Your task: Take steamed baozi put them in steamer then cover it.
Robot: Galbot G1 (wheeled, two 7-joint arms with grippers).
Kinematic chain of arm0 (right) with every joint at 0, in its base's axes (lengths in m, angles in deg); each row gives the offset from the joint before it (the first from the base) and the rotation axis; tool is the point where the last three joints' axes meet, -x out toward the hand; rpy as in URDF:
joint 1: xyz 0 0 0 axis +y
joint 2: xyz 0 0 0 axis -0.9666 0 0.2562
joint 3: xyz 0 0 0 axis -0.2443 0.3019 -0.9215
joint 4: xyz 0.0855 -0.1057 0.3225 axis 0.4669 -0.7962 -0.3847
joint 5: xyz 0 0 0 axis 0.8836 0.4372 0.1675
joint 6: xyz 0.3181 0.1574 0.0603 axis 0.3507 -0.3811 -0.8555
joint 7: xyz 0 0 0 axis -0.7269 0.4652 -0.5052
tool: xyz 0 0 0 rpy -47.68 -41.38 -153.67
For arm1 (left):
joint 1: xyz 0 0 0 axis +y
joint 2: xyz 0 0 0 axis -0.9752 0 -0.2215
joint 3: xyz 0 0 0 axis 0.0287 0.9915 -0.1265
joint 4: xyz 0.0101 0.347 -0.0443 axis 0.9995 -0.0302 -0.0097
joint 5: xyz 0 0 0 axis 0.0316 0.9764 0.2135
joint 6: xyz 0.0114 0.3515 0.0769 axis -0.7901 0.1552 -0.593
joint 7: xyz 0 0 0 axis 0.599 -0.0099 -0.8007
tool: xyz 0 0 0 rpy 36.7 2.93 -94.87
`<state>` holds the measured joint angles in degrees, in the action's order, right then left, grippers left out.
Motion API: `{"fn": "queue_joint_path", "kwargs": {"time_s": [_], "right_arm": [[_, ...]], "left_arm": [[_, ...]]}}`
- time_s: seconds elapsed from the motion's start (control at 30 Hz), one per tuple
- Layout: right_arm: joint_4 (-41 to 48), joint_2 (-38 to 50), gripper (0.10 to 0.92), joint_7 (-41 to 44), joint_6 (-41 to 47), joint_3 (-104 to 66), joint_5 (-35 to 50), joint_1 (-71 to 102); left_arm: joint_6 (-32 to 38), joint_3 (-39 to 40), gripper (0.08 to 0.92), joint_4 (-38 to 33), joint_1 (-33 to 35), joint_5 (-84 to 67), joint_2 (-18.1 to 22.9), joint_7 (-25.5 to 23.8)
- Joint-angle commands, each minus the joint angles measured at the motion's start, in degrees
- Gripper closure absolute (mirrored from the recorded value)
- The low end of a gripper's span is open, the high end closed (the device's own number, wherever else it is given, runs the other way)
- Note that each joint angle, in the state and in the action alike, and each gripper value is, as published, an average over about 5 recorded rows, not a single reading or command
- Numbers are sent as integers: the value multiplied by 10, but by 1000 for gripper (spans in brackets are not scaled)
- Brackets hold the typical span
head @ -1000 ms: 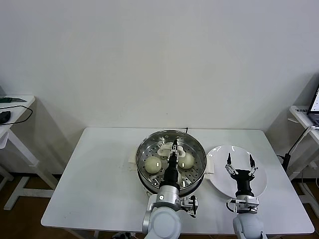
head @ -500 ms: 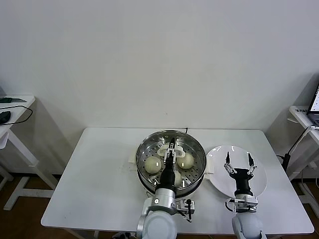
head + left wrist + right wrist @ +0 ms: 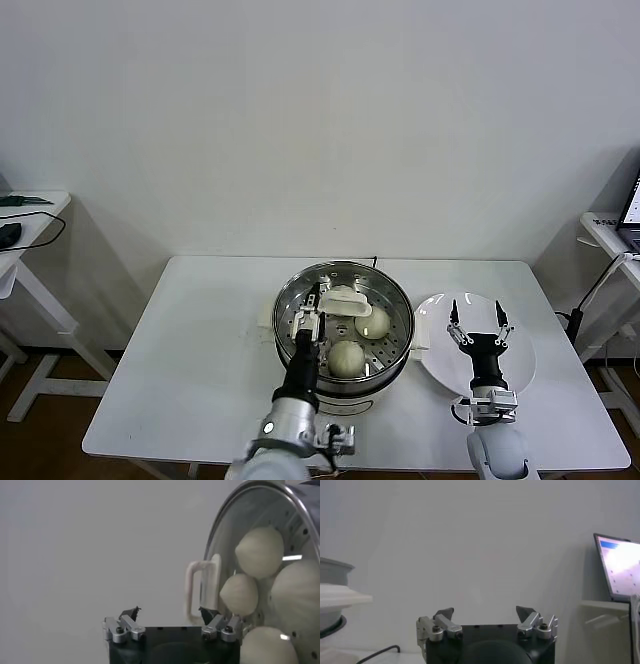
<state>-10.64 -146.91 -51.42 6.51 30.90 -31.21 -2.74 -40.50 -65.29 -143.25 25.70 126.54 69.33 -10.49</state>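
While the left gripper (image 3: pixel 311 312) stands with its fingers spread over the left part of the steamer (image 3: pixel 343 325), near the centre of the head view, it holds nothing. In the left wrist view the cover (image 3: pixel 260 555) is on the pot, and its cream handle (image 3: pixel 202 589) stands just beside one open fingertip, apparently not touching it.

Through the glass I can see the steamed baozi (image 3: pixel 259 551): four of them in the wrist view, though only two show clearly from the head camera. They lie on the perforated tray inside the pot.

The right gripper (image 3: pixel 477 325) waits in the lower right of the head view, above the white plate (image 3: pixel 520 345), also spread and empty. The plate has no bun left on it.

I judge the task almost finished: buns are in, the lid seems placed. What is left is only for the left arm to go away.

No brand, label or readable writing is visible anywhere; the laptop screen (image 3: pixel 620 565) at the right edge is too unclear to read.
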Motion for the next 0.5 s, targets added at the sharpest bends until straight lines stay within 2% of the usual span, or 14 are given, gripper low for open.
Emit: {"fn": "queue_joint_path", "kwargs": {"time_s": [0.03, 0.17, 0.23, 0.33, 0.5], "right_arm": [[-34, 16, 203, 8, 38, 6, 41, 19], [-50, 22, 203, 17, 43, 0, 76, 36], [-57, 26, 203, 17, 45, -1, 85, 42], [-64, 27, 203, 15, 46, -4, 93, 50], [-70, 24, 203, 13, 45, -10, 97, 64]], "left_arm": [[84, -151, 177, -118, 122, -255, -50, 149], [194, -250, 177, -79, 141, -486, -25, 258], [252, -294, 177, -51, 146, -575, -12, 275], [343, -349, 177, 3, 150, -668, -1, 259], [453, -407, 177, 83, 150, -760, 2, 192]]}}
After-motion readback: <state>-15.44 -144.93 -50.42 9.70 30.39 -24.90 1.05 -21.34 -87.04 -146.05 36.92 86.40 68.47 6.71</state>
